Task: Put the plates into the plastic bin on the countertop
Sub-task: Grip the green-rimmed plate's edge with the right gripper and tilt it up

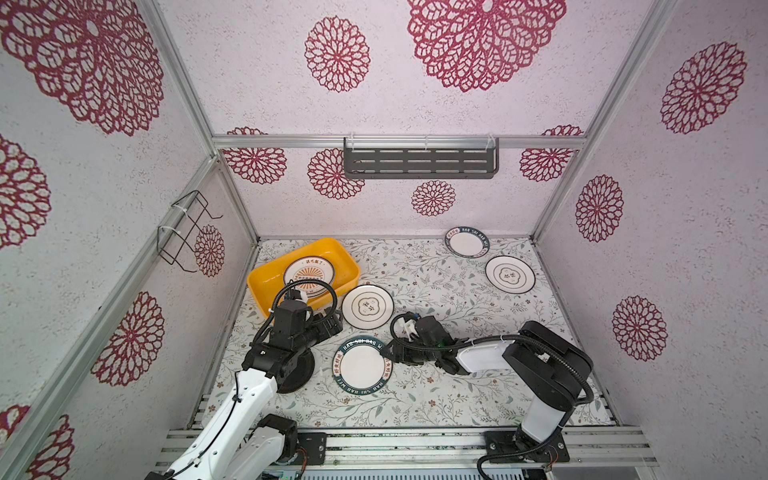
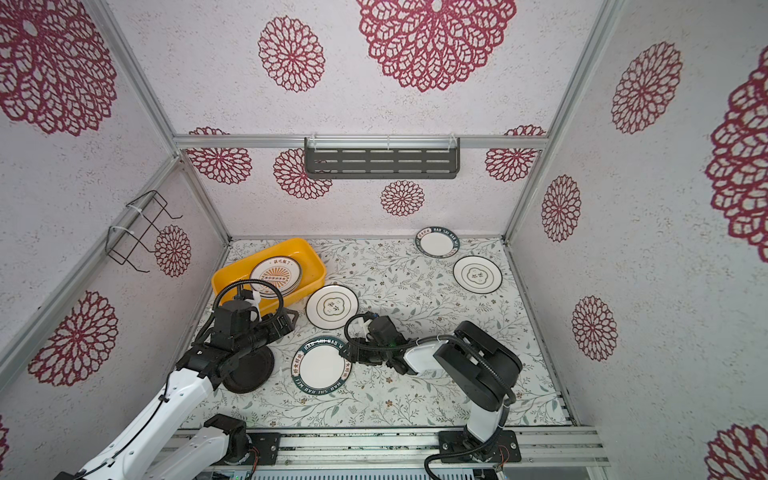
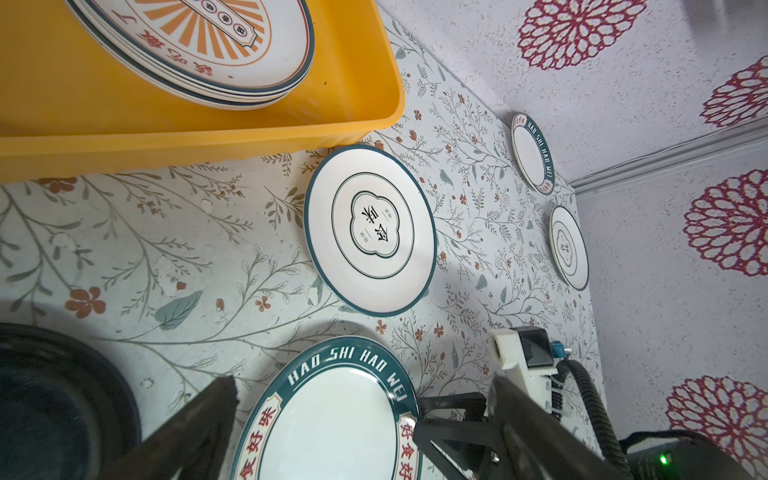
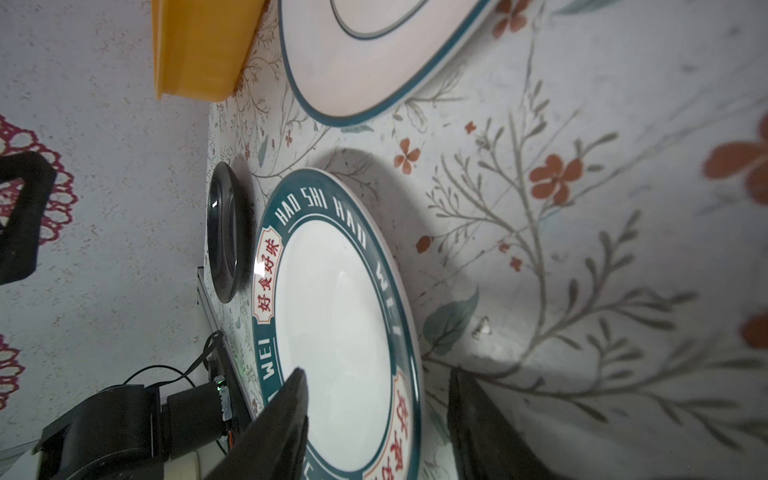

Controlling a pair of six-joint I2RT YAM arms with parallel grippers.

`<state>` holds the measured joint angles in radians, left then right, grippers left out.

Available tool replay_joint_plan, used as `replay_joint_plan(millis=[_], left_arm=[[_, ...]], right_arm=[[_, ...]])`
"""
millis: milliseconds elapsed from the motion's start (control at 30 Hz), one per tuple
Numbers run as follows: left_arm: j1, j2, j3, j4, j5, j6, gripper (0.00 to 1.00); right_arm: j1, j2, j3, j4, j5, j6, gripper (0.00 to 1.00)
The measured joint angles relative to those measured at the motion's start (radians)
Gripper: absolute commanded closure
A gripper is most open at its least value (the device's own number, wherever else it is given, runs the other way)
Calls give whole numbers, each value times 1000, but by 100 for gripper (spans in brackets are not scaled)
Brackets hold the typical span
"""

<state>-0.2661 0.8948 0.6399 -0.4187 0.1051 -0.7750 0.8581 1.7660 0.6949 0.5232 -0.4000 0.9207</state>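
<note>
While the right gripper (image 4: 376, 374) stands half parted astride its rim, not yet clamped, the lettered plate (image 4: 336, 324) lies at the front of the counter. Left gripper (image 3: 363, 386) gapes wide, empty, beside the bin.

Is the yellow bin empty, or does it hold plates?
Holds plates: a stack of sunburst plates lies inside the bin.

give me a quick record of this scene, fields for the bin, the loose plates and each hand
bin: yellow, back left of counter, holds a stack with sunburst plate on top
loose plates: five, all flat on counter
beside bin: near flower plate
front: front lettered plate, black plate
back right: back lettered plate, far flower plate
left hand: open, empty
right hand: open, fingers either side of front lettered plate's edge
</note>
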Motion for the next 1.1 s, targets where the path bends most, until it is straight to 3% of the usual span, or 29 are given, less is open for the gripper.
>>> replay_joint_plan(millis=[600,867,1100], left_arm=[[0,-1,0,-21,-31,14,3],[0,10,28,-68,-48,54,3],[0,50,109,-79,-49,105,3]], right_arm=[[1,50,35,-7,-50,16,100],[1,39,36,-16,-47,18,100],[-16,-92,36,-132,-22,2,100]])
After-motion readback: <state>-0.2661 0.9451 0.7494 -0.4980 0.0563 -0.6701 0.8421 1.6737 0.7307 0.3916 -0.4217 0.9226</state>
